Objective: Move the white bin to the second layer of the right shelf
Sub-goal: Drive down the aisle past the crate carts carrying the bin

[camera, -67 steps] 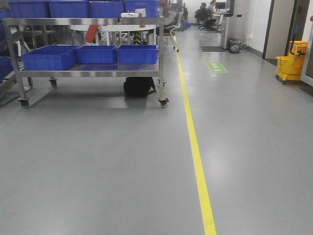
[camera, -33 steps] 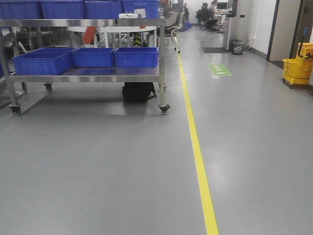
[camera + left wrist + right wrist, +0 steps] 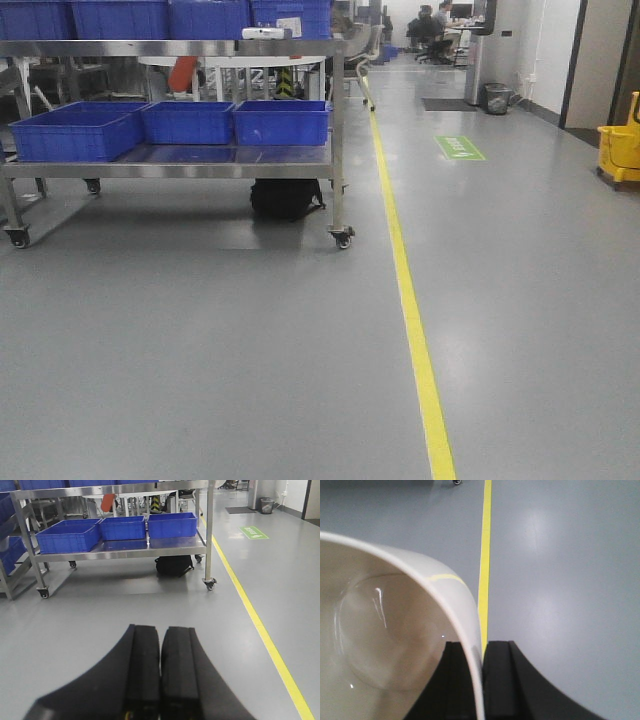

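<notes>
In the right wrist view the white bin [image 3: 380, 645] fills the left side, a glossy cream tub seen from above its rim, hanging over the grey floor. My right gripper [image 3: 481, 647] is shut on its rim, one black finger inside the wall and one outside. My left gripper [image 3: 161, 630] is shut with nothing in it, its two black fingers pressed together above the floor. The right shelf second layer is out of view.
A wheeled steel cart [image 3: 180, 168] with blue crates [image 3: 280, 120] stands ahead on the left, a black bag [image 3: 287, 198] under it. A yellow floor line [image 3: 415, 330] runs forward. A yellow mop bucket [image 3: 622, 140] sits far right, and a trash can [image 3: 496, 97] by the wall.
The front view has advanced: the cart looks nearer and larger, its left end sliding out of frame, and the mop bucket has shifted toward the right edge.
</notes>
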`<action>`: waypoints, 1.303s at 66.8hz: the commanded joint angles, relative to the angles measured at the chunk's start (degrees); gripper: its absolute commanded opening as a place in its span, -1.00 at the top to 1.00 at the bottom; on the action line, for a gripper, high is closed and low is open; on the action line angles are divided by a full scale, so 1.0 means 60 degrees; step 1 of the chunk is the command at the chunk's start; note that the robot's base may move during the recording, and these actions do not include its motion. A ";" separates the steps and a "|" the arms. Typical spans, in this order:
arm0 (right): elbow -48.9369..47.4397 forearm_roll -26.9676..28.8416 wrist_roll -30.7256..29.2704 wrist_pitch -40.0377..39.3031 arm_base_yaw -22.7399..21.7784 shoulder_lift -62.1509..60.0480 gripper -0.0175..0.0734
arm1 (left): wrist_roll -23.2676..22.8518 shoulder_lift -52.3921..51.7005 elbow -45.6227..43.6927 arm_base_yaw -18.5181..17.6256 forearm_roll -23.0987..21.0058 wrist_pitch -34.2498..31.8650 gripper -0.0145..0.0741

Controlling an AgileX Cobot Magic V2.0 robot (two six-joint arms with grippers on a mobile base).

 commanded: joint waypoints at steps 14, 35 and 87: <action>-0.0256 0.0000 -0.0038 -0.0818 0.0002 0.0020 0.49 | -0.0050 -0.0154 0.0351 -0.0054 0.0000 -0.0774 0.48; -0.0256 0.0000 -0.0038 -0.0818 0.0002 0.0020 0.49 | -0.0050 -0.0154 0.0351 -0.0054 0.0000 -0.0774 0.48; -0.0256 0.0000 -0.0038 -0.0818 0.0002 0.0020 0.49 | -0.0050 -0.0154 0.0351 -0.0054 0.0000 -0.0774 0.48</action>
